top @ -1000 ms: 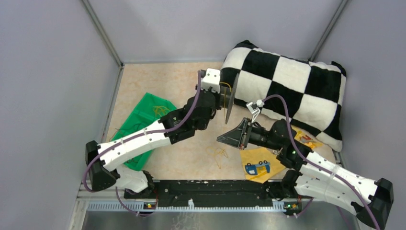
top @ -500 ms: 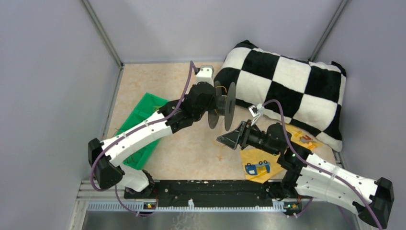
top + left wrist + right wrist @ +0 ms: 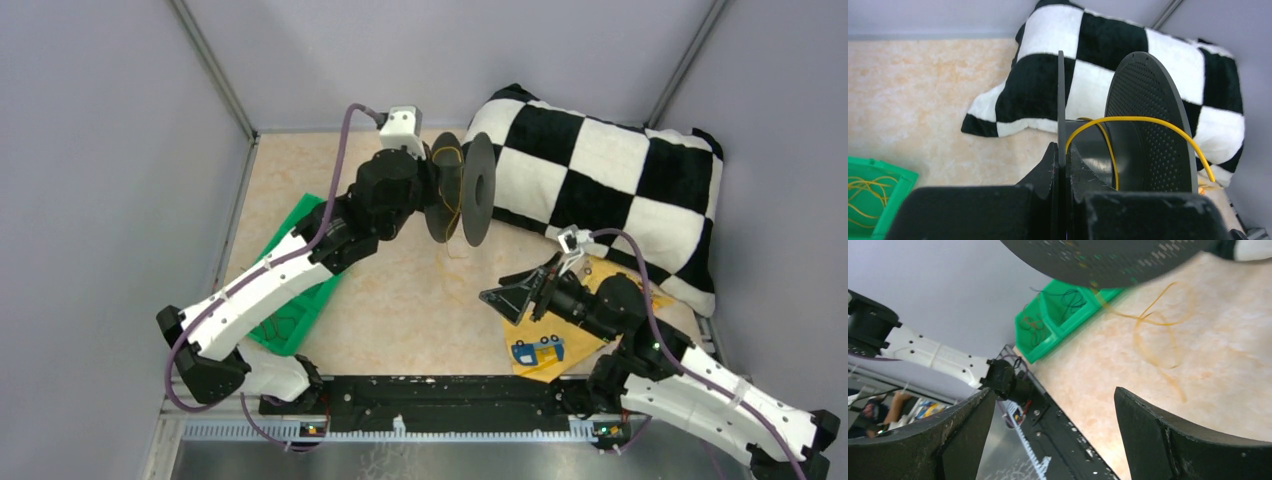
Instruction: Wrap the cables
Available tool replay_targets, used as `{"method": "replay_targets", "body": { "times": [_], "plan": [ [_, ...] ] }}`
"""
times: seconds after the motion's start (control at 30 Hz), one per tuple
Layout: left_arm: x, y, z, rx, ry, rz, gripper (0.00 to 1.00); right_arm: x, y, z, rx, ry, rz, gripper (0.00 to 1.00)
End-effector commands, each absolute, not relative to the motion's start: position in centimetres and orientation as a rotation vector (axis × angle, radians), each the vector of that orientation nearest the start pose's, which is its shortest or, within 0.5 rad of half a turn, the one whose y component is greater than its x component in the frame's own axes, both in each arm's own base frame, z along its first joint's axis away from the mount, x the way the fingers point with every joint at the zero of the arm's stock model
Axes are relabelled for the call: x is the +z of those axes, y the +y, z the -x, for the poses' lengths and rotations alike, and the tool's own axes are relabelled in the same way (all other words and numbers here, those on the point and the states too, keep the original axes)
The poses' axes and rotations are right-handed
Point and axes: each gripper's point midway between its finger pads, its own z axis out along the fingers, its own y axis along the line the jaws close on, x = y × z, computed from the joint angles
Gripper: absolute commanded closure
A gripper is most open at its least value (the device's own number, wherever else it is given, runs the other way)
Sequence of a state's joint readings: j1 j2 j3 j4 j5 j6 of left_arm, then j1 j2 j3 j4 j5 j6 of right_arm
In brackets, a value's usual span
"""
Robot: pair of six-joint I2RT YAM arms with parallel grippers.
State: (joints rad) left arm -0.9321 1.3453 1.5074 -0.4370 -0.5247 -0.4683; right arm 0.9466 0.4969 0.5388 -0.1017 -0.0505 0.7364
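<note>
A black spool [image 3: 470, 190] hangs in the air over the back of the floor, in front of the pillow. My left gripper [image 3: 432, 198] is shut on its near flange, which stands edge-on between the fingertips [image 3: 1062, 148]. The thin yellow cable [image 3: 1128, 120] arcs over the spool's core, and a loose part of it trails down to faint loops on the floor [image 3: 452, 256]. The right wrist view has those loops [image 3: 1154, 335] lying under the spool's flange [image 3: 1108, 260]. My right gripper [image 3: 510, 290] is open and empty, low and to the right of the spool.
A black-and-white checkered pillow [image 3: 620, 190] fills the back right corner. A green bin [image 3: 292, 300] with more thin wires lies under the left arm. On a yellow sheet [image 3: 535, 335] under the right arm lies a small blue toy [image 3: 538, 350]. Grey walls enclose three sides.
The left arm has raised the spool and swung it toward the back, turning its flanges. My right gripper has opened and drawn back to the right, away from the spool.
</note>
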Motion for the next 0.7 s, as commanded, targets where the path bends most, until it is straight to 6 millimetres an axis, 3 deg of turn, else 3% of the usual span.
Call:
{"method": "replay_targets", "body": {
  "times": [0.0, 0.13, 0.37, 0.53, 0.67],
  "plan": [
    [46.6, -26.5, -29.5, -0.603, 1.629, 0.028, 1.0, 26.0, 20.7, -14.1, 1.095, 1.758, 0.191, 0.12],
    [49.1, -26.0, -29.3, -0.604, 1.602, 0.025, 1.0, 22.2, 18.4, -15.6, 0.974, 1.78, 0.062, 0.12],
    [52.9, -24.7, -27.9, -0.667, 1.525, 0.043, 1.0, 19.8, 22.0, -15.3, 1.191, 1.55, 0.14, 0.19],
    [55.3, -23.5, -26.8, -0.712, 1.471, 0.053, 1.0, 18.0, 22.1, -17.2, 1.17, 1.579, 0.004, 0.16],
    [55.6, -23.0, -26.4, -0.721, 1.46, 0.065, 1.0, 17.4, 22.5, -18.3, 1.171, 1.592, -0.079, 0.15]
  ]
}}
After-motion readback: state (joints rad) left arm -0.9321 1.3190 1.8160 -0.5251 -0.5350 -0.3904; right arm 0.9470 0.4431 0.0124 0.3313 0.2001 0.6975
